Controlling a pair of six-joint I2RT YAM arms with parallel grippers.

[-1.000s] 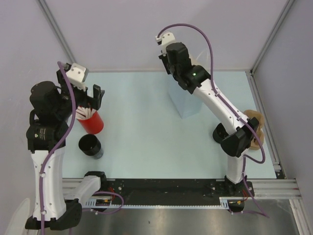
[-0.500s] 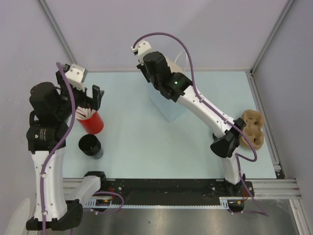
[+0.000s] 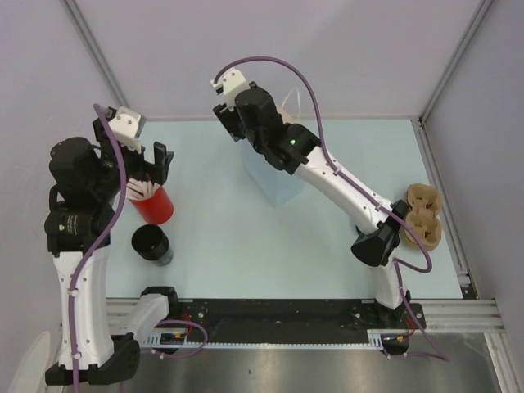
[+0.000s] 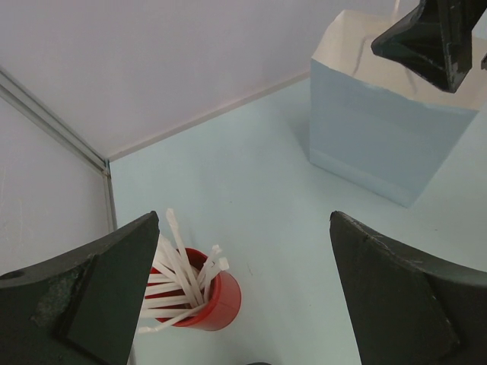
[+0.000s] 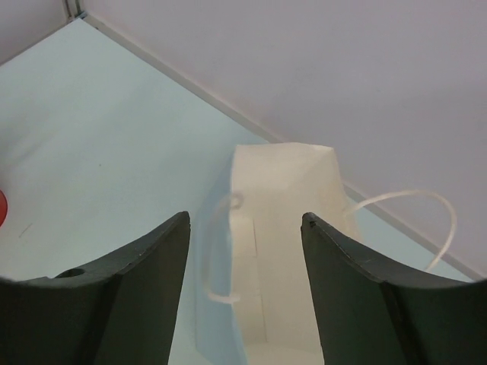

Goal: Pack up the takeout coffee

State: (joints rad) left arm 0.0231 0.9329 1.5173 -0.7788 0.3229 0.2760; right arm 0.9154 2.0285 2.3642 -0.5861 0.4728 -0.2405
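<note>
The takeout coffee (image 3: 151,243), a short black cup with a black lid, stands on the table at the near left. My left gripper (image 4: 243,220) hangs open above the red cup of white straws (image 4: 199,298), just behind the coffee and holding nothing. The pale-blue paper bag (image 3: 277,182) stands upright in the middle of the table, partly under my right arm. My right gripper (image 5: 245,220) is open above the bag's mouth (image 5: 281,228), looking into its white inside. Nothing sits between its jaws. One of its fingers (image 4: 434,38) shows over the bag's top in the left wrist view.
A brown pulp cup carrier (image 3: 424,214) lies at the right edge of the table. The red straw cup (image 3: 152,205) stands right behind the coffee. Grey walls close the table at the back and both sides. A thin white bag handle (image 5: 426,201) loops out to the right.
The right arm has swung left and the paper bag has shifted left with it. Its jaws now stand open. The left arm and the coffee have not moved.
</note>
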